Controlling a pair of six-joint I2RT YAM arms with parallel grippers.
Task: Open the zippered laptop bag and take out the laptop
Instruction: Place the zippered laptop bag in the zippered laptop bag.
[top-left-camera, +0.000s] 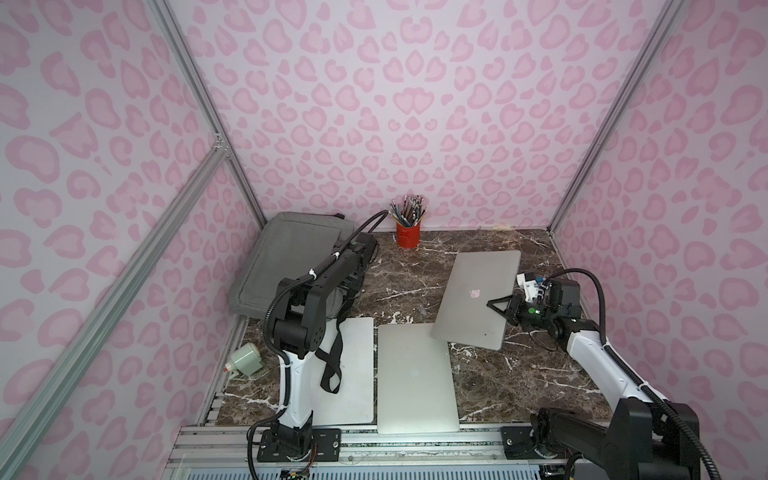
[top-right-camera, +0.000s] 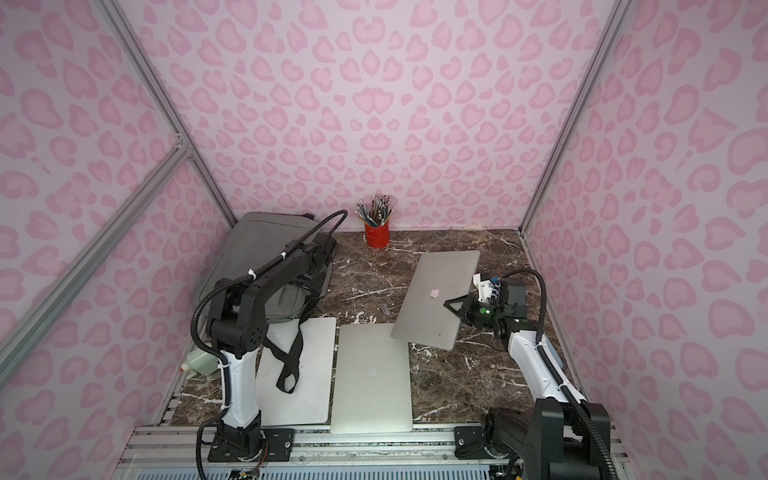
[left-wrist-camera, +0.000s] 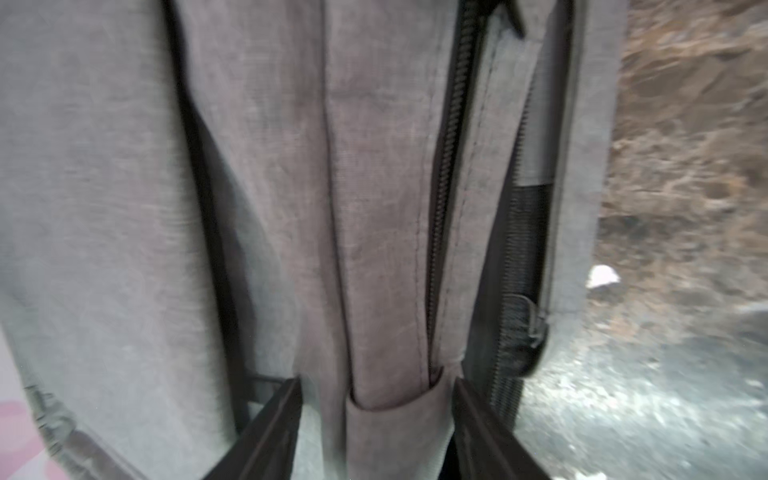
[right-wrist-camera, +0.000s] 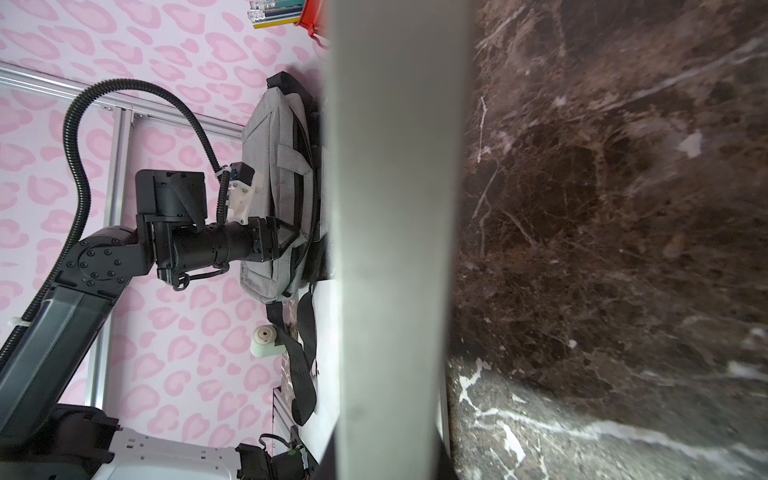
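over the marble table (top-left-camera: 540, 382), right gripper (top-left-camera: 495, 306) pinching tilted laptop (top-left-camera: 469, 274) edge, left gripper (left-wrist-camera: 377, 380) astride laptop bag (left-wrist-camera: 124, 208) fold, cannot tell if clamped

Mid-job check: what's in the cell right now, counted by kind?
laptops with a logo: 2, the lifted laptop and the flat laptop
pale flat slab, no logo visible: 1
grey laptop bag: 1
red cup of pencils: 1
pale green device: 1
Total: 6

bag (top-left-camera: 286, 249): grey, unzipped, far-left corner | laptop (top-left-camera: 478, 274): silver, closed, tilted, raised
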